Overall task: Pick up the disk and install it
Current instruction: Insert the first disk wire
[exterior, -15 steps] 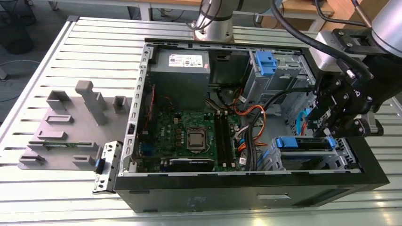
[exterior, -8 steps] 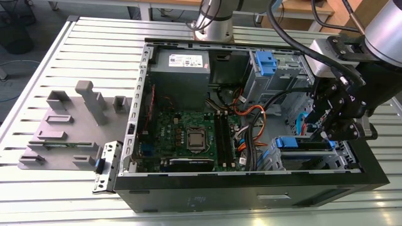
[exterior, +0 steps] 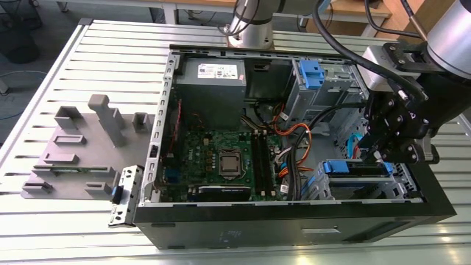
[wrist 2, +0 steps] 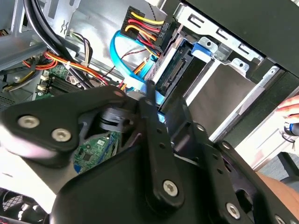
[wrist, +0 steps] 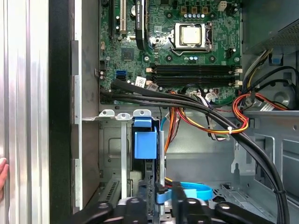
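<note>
Inside an open black computer case, laid on its side on a slatted metal table, the robot arm's black hand is lowered over a grey metal bay in the corner of the case at the exterior view's lower right. The disk, a silver drive framed by a blue plastic bracket, is stood on edge in that bay, directly under the hand. In the first wrist view the disk is seen edge-on, and the two fingers are set close on either side of it; whether they are clamped on it or only flanking it cannot be told. A light blue flat cable is curled just beside the disk. The middle of the case is taken up by a green motherboard, with a grey power supply box and a blue-handled drive cage along the far wall. Black, orange and red cables are strung between them. Outside the case, at the exterior view's left, a grey fixture plate with upright blocks is laid on the table. A person's fingertips are glimpsed beyond the case's outer wall
</note>
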Controlling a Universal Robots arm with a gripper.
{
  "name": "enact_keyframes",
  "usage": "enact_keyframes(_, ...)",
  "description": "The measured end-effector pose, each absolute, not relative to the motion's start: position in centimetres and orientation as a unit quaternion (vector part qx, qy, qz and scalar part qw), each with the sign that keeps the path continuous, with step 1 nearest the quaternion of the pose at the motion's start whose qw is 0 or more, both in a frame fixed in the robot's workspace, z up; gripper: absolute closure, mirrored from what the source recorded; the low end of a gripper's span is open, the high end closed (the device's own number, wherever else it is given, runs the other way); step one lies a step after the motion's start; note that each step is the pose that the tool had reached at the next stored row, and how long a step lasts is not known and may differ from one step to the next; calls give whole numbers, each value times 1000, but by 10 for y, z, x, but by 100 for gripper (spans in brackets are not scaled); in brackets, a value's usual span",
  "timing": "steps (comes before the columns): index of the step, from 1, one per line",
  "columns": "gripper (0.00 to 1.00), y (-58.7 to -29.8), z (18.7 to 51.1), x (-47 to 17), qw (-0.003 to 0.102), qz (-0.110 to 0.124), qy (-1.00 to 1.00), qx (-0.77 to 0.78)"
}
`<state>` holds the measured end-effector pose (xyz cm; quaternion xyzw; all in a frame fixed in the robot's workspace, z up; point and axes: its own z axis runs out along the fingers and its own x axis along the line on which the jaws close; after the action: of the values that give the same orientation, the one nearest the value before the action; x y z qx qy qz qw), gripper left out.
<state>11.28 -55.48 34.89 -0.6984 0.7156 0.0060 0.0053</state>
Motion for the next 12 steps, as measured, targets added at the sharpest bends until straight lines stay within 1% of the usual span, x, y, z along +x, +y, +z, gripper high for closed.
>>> enact_keyframes(2,72,-555,349,113,5,6,716,-698)
enact_keyframes(3,72,-555,349,113,5,6,716,-698)
enact_keyframes(5,83,-555,349,113,5,6,716,-698)
enact_keyframes(12,84,-555,348,113,5,6,716,-698)
